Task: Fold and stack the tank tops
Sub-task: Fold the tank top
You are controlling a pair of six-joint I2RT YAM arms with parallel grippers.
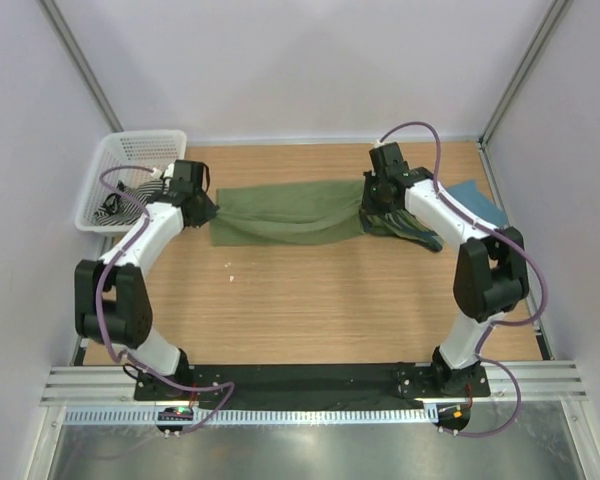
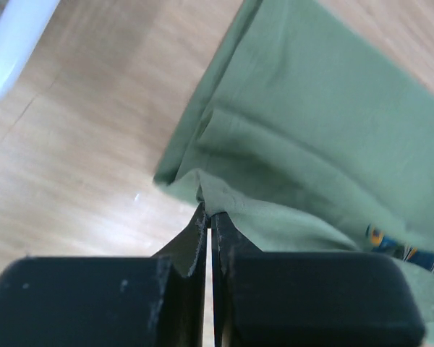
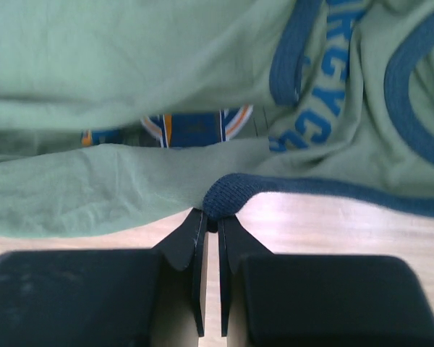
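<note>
1. Left gripper [image 2: 210, 217]: we see its fingers pressed together on a hem corner of the olive-green tank top [image 1: 285, 212]. The cloth spreads ahead of the fingertips and to their right.
2. Right gripper [image 3: 211, 217]: we see its fingers clamped on the navy trim [image 3: 311, 186] of the same garment. The round blue-orange graphic [image 3: 195, 129] lies just beyond the fingertips, partly under a fold.
3. Between the two grippers, the olive-green tank top lies stretched across the table [image 1: 310, 300], bunched at the right gripper's end.
4. Teal-blue tank top [image 1: 480, 200]: we find it on the table just outward of the right gripper, partly hidden by the arm.
5. White basket [image 1: 130, 165]: it stands just outward of the left gripper and holds dark striped cloth.
</note>
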